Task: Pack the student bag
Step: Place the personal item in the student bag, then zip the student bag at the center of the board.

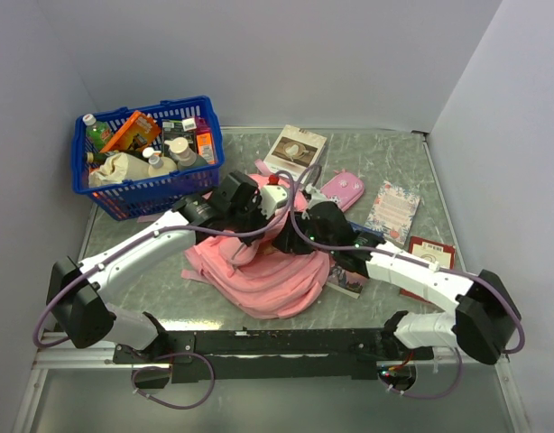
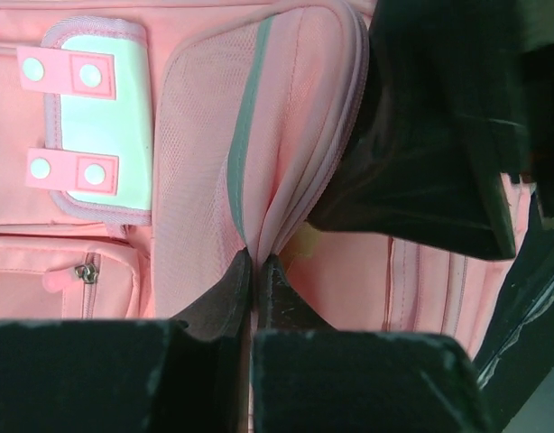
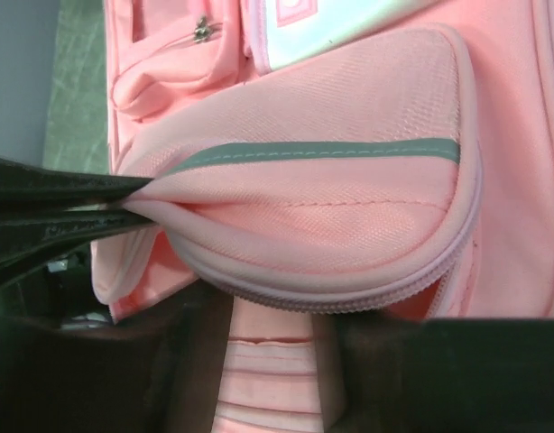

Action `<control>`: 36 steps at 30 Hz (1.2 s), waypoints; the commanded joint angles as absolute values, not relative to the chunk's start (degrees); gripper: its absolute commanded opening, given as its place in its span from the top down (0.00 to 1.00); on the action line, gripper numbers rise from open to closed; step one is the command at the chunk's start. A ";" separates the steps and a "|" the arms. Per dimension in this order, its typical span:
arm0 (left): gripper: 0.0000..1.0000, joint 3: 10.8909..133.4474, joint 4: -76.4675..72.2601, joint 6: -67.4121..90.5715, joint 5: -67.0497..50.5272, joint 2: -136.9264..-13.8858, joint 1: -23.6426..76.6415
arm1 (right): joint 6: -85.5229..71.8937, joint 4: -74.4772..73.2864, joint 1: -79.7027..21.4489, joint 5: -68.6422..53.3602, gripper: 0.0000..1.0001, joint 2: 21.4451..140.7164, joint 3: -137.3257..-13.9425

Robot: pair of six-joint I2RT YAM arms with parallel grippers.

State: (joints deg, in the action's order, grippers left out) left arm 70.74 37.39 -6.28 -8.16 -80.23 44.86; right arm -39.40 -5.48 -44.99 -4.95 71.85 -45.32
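Note:
The student bag (image 1: 259, 271) lies crumpled in the middle of the table, pink with a grey stripe (image 3: 313, 151) and a white pocket patch (image 2: 110, 126). My left gripper (image 2: 256, 262) is shut on the edge of the bag's top flap, pinching the fabric where the stripe ends; from above it hangs over the bag's far side (image 1: 259, 206). My right gripper (image 3: 272, 311) faces it from the right (image 1: 311, 225). Its jaws stand apart astride a band of pink fabric, tips hidden under the flap's zipper rim (image 3: 349, 293).
A blue basket (image 1: 160, 194) full of bottles and packets stands at the back left. Behind and right of the bag lie a white-covered book (image 1: 295, 149), a pink pencil case (image 1: 342, 189), a floral notebook (image 1: 393, 210) and a red booklet (image 1: 430, 253).

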 commanded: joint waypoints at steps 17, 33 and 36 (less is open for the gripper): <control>0.20 86.66 38.74 -6.66 -29.40 -81.13 35.18 | -25.41 -12.02 -65.36 10.81 0.39 51.05 -41.21; 0.22 61.00 41.13 -49.63 -41.04 -67.77 13.71 | -30.49 -25.84 -72.69 3.08 0.27 89.20 -65.30; 0.23 57.75 44.46 -63.68 -45.16 -66.89 11.35 | -32.78 -23.83 -72.69 3.77 0.27 90.79 -64.51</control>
State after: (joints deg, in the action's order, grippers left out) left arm 60.64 42.17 -43.66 -37.34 -69.47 13.56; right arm -29.08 -23.14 -72.40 3.40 89.23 -63.05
